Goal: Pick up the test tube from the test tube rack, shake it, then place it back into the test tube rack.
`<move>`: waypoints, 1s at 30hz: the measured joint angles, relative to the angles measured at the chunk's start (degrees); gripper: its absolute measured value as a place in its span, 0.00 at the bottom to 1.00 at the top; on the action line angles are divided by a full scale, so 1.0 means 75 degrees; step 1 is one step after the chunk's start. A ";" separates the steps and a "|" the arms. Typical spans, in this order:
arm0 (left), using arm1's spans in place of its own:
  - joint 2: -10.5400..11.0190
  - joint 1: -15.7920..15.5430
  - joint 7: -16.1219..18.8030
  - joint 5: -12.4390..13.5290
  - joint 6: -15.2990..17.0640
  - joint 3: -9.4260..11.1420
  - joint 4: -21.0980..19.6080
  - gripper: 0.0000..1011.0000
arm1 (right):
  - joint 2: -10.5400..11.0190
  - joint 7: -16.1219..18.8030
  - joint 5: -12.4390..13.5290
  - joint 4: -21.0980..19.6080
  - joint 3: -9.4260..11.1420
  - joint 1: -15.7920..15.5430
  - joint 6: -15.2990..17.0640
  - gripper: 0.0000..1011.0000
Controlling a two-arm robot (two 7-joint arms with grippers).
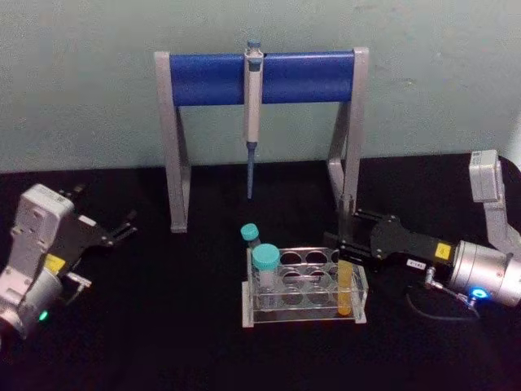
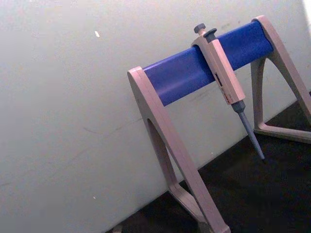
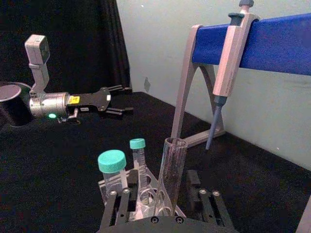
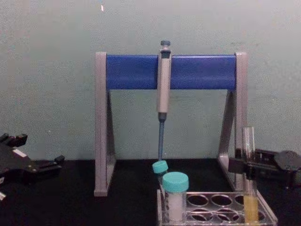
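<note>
A plain, pale green wall (image 1: 81, 81) runs straight behind the table (image 1: 163, 326), whose top is matte black right up to the wall's foot. A small white fleck (image 4: 102, 7) sits high on the wall. To one side a black curtain (image 3: 73, 39) hangs in folds where the wall ends. The light is soft and even.

A grey pipette (image 1: 253, 106) hangs on the blue-barred stand (image 1: 203, 77), behind two teal-capped vials (image 1: 265, 261).
</note>
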 joint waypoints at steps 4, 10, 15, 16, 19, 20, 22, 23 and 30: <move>0.0000 0.0000 0.0000 0.0000 0.0000 0.0000 0.0000 0.99 | 0.0000 -0.0002 0.0000 0.0000 0.0000 0.0000 0.0000 0.53; 0.0000 0.0001 0.0000 0.0000 0.0000 0.0000 0.0000 0.99 | 0.0000 -0.0005 0.0000 0.0000 0.0000 0.0000 0.0000 0.32; 0.0000 0.0001 0.0000 0.0000 0.0000 0.0000 0.0000 0.99 | 0.0000 -0.0005 0.0001 0.0000 0.0000 0.0000 0.0000 0.23; 0.0000 0.0000 0.0000 0.0000 0.0000 0.0000 0.0000 0.99 | 0.0000 -0.0005 0.0001 0.0000 0.0000 0.0000 0.0000 0.23; 0.0000 0.0000 0.0000 0.0000 0.0000 0.0000 0.0000 0.99 | 0.0000 -0.0005 0.0001 0.0001 0.0000 0.0000 0.0000 0.23; 0.0000 0.0000 0.0000 0.0000 0.0000 0.0000 0.0000 0.99 | 0.0000 -0.0005 0.0001 0.0000 0.0000 0.0000 0.0000 0.23; 0.0000 0.0000 0.0000 0.0000 0.0000 0.0000 0.0000 0.99 | 0.0000 -0.0005 0.0001 0.0001 0.0000 0.0000 0.0000 0.23; 0.0000 0.0001 0.0000 0.0000 0.0000 0.0000 0.0000 0.99 | 0.0000 -0.0005 0.0001 0.0000 0.0000 0.0000 0.0000 0.23; 0.0000 0.0000 0.0000 0.0000 0.0000 0.0000 0.0000 0.99 | 0.0000 -0.0005 0.0001 0.0001 0.0000 0.0000 0.0000 0.23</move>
